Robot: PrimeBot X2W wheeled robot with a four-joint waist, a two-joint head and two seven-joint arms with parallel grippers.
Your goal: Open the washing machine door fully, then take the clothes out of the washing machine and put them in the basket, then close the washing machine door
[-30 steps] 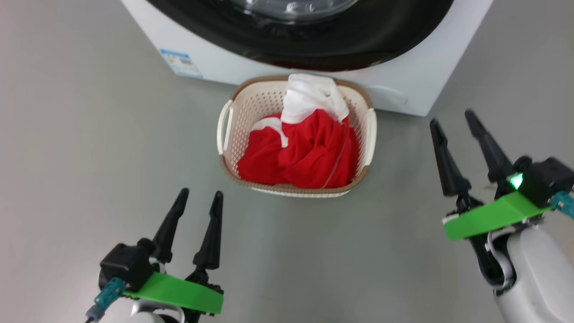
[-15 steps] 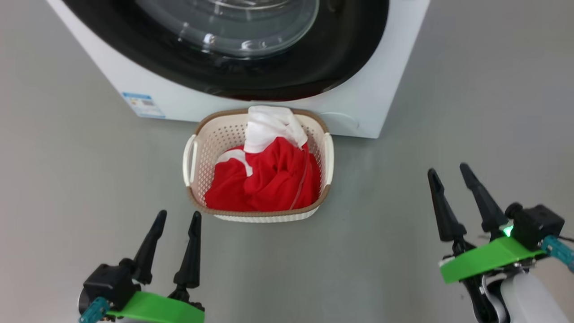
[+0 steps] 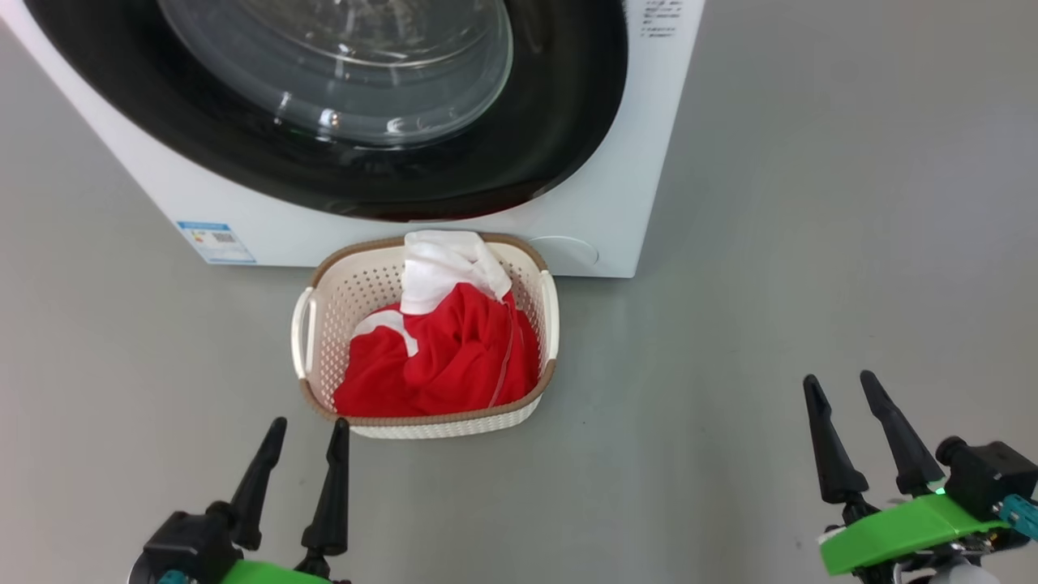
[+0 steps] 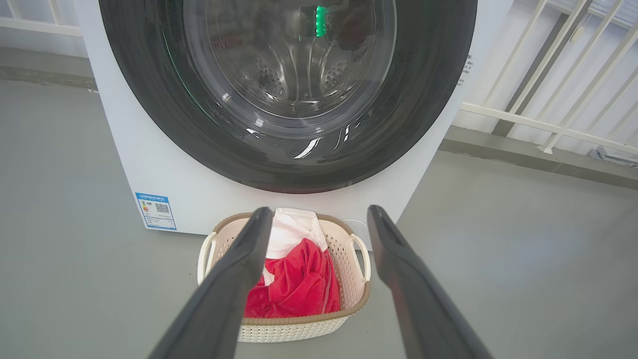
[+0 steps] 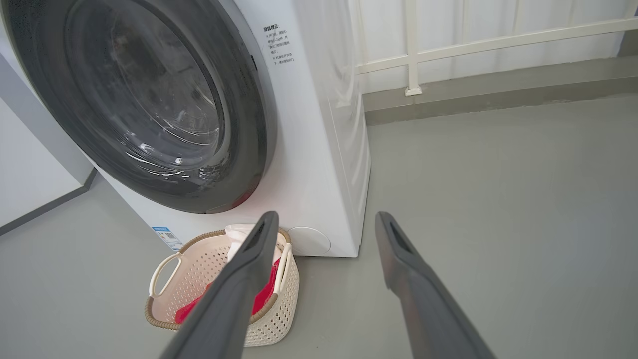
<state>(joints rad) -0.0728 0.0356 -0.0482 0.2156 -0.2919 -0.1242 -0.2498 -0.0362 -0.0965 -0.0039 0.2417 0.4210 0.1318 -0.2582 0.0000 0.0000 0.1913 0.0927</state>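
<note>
The door [image 3: 568, 105] is seen shut against the front of the washing machine [image 3: 616, 227]. The basket [image 3: 324, 316] is set on the grey floor [image 3: 730, 341] just before the machine, with the red and white clothes [image 3: 446, 365] heaped inside. The left gripper [image 3: 310, 421] is held near the basket's near left corner and the right gripper [image 3: 838, 377] well apart to the right. Both are spread, with nothing grasped.

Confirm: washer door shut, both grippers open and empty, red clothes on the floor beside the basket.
One mistake: the clothes lie inside the basket, not on the floor; the head view shows it. The door is shut, left gripper and right gripper open and empty.
</note>
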